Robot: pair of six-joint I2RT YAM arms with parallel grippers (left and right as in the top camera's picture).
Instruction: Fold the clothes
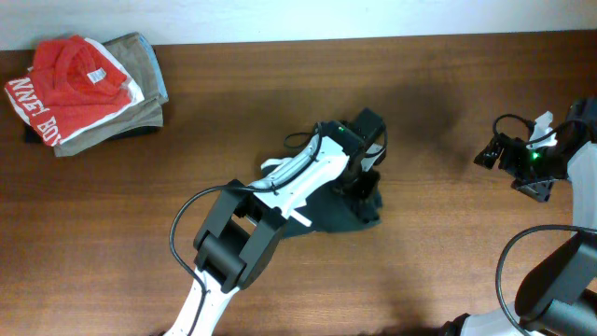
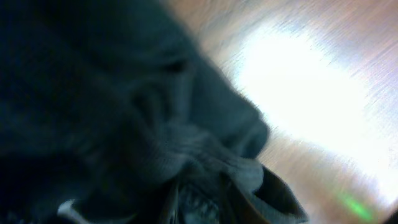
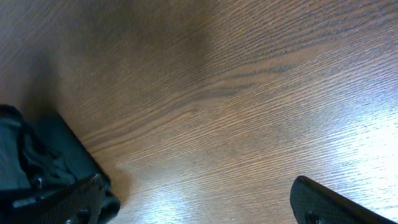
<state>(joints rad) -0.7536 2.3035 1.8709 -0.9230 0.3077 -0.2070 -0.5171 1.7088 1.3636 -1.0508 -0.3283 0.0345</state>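
Since the shirt point(image 1: 347, 213) lies bunched in a dark heap mid-counter point(image 1: 448, 75) under the left pincer point(image 1: 364, 166), whose grip I cannot tell through blurred cloth, a lift may drag the whole wad instead of one edge. The right pincer point(image 3: 196, 186) gapes wide and empty, well apart.

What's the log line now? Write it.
left gripper: on dark T-shirt, grip unclear | right gripper: open, above table | fold: not done
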